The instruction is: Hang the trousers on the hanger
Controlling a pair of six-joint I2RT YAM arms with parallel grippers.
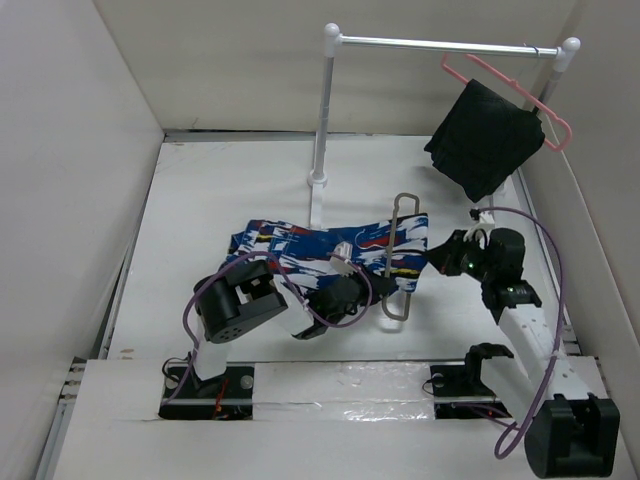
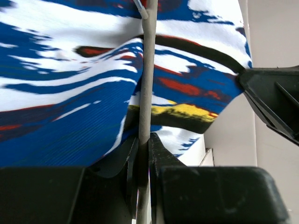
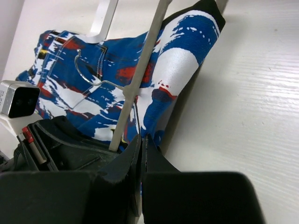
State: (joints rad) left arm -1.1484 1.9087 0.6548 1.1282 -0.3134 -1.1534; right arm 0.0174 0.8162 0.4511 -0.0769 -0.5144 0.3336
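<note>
Left wrist view: L gripper [image 2: 144, 154] jaws narrow, clamped on the hanger [image 2: 148, 70], a thin grey wire running straight up out of the fingers and across the trousers [image 2: 70, 93]. R gripper [image 3: 142, 140] jaws are pressed shut on the middle of the trousers' right-hand edge; fabric goes into the pinch, wire passes just beside it w/o touching the fingers. From the top cam the trousers lie flat mid-table, long axis L-to-R, and the hanger's long axis runs near-to-far across their right end, so the two cross at roughly a right angle. Can't tell if any cloth is already thru the frame or the wire just lies on top. Judgement: next move turns on that crossing. R arm is nearer the free end and would feed cloth over the bar while L arm steadies the wire. Room: the table [image 1: 200, 190] is open to the left and near side. Rail post [image 1: 318, 120] stands just behind the trousers, side wall close on the right, so R arm has little swing there. Risk: thin wire may twist in the L pinch.
</note>
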